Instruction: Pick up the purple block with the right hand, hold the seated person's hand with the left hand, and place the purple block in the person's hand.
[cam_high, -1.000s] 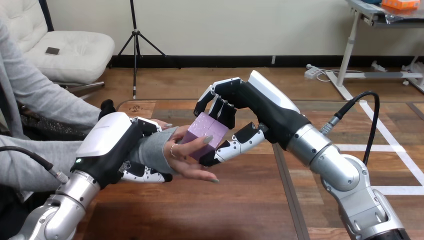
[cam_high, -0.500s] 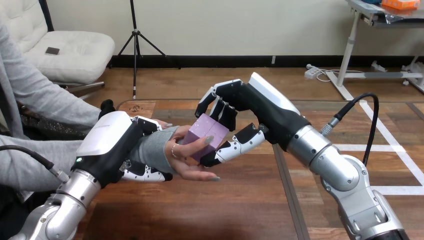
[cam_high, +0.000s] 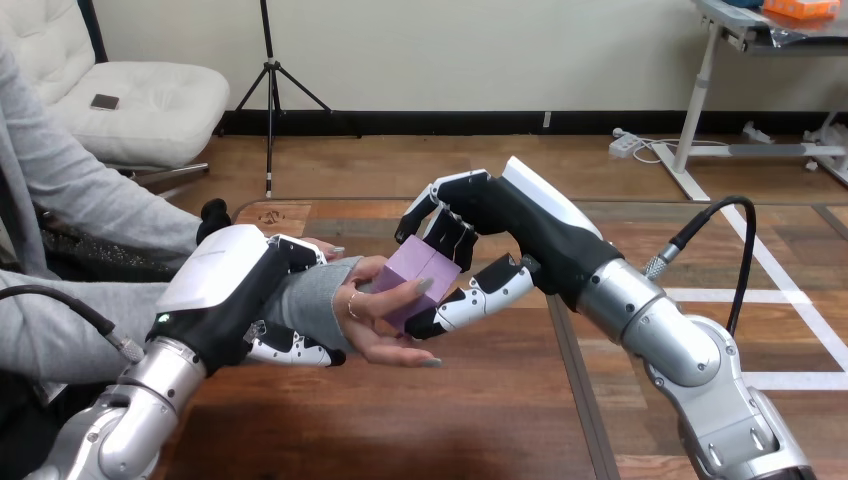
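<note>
The purple block (cam_high: 418, 272) sits in the person's hand (cam_high: 378, 328), which lies palm up over the table's left half, its thumb resting on the block's front face. My right hand (cam_high: 500, 215) comes in from the right and is shut on the block: its fingers (cam_high: 443, 232) curl over the top right edge and its thumb (cam_high: 468, 300) reaches under the lower right side. My left hand (cam_high: 228, 285) is shut on the person's wrist (cam_high: 300, 300) from the left, with its fingers wrapped under the grey sleeve.
The wooden table (cam_high: 480, 400) stretches below and to the right of both hands. The person's other grey-sleeved arm (cam_high: 90, 195) lies along the left edge, behind my left hand.
The block and my right hand have sunk a little and shifted slightly right, deeper into the person's palm. The person's thumb stays on the block. My left hand keeps its hold.
</note>
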